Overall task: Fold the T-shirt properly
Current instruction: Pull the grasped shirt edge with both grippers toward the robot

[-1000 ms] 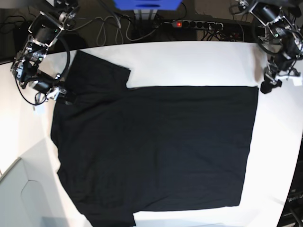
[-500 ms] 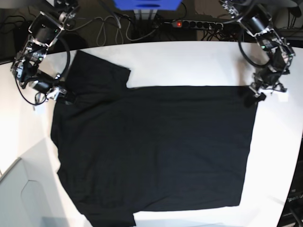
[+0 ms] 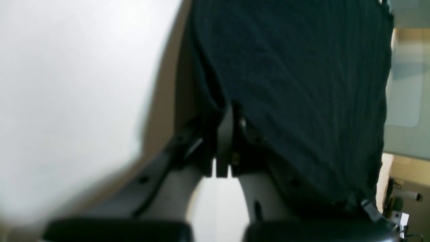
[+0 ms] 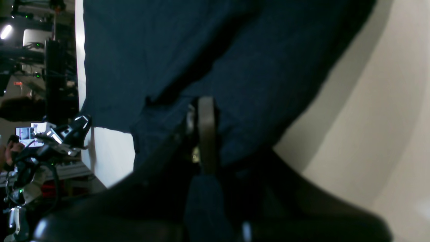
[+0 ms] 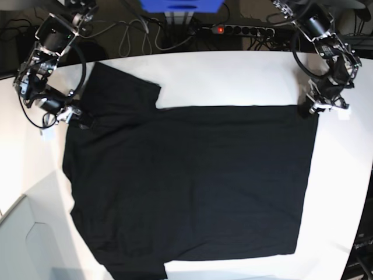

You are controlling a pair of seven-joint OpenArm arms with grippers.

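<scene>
The black T-shirt [image 5: 192, 181] lies spread flat on the white table [image 5: 233, 76], its hem toward the right of the base view and its sleeves and shoulders toward the left. Starting at the left of that view: my right gripper [image 5: 78, 116] sits at the shoulder edge beside the upper sleeve, jaws closed on the T-shirt; my right wrist view shows dark cloth bunched around the shut fingers. Across the shirt at the far right, my left gripper [image 5: 312, 108] is down at the upper hem corner, jaws closed as well, and the left wrist view shows the cloth's edge drawn in between the fingers [image 3: 223, 134], so I judge that I grip the corner there.

I judge this to be the start of the first fold: both ends of the far long edge are pinched, nothing lifted yet. The next move calls for raising both grips together, keeping the edge taut between them, and carrying it toward the near side so the shirt doubles lengthwise; uneven lift would skew the crease or slip a thin pinch loose.

Beyond the table's far edge lie a power strip [image 5: 242, 29], loose cables [image 5: 137, 38] and a blue box [image 5: 180, 6]. None of it sits on the folding path; the upper sleeve, sticking out past my right grip, may drag.
</scene>
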